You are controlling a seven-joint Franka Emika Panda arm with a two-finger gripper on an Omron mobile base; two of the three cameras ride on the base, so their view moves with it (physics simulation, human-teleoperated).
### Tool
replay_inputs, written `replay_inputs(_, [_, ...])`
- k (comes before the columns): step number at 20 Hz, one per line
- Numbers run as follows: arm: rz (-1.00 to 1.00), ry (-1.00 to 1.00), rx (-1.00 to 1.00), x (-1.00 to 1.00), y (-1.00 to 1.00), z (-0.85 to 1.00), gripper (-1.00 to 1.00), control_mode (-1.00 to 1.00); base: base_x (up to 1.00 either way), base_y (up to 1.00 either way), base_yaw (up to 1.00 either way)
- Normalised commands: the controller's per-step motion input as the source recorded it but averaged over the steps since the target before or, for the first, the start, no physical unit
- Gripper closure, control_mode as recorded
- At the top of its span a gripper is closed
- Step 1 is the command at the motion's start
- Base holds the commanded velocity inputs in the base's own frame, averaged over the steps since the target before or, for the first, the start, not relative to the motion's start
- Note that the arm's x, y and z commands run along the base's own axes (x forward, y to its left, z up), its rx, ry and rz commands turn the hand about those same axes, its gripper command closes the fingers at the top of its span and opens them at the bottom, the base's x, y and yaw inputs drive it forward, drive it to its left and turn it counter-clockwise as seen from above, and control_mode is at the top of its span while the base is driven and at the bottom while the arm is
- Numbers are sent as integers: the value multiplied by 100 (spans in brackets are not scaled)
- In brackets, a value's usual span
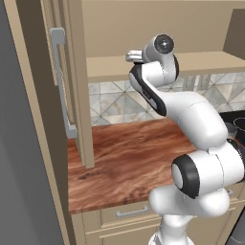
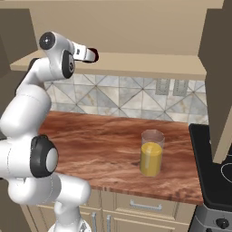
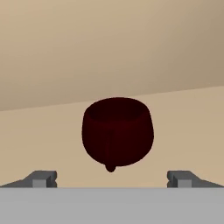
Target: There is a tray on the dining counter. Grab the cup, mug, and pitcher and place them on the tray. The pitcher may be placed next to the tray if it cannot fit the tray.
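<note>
mug (image 3: 117, 133) dark maroon, matt, smooth. pitcher (image 2: 152, 153) clear glossy glass. counter (image 2: 104, 149) reddish wood grain, slight sheen. backsplash (image 2: 122, 102) polished stone-look tile. arm (image 1: 201, 119) glossy white plastic.

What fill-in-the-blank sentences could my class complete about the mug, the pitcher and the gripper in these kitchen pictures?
1. The liquid in the pitcher is orange-____.
2. The pitcher stands on the wooden ____.
3. In the hand view the gripper has its fingers spread ____, one on either side of the mug.
4. The dark maroon mug sits on a ____ shelf.

Missing words: yellow; counter; open; beige
</note>
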Motion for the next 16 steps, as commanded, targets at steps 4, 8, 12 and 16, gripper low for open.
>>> replay_inputs(4, [0,0,0,11,0,0,-100,-100,0,0,0])
replay_inputs(8, [0,0,0,11,0,0,-100,-100,0,0,0])
replay_inputs(12, [0,0,0,13,0,0,-100,-100,0,0,0])
replay_inputs(16, [0,0,0,6,0,0,-100,-100,0,0,0])
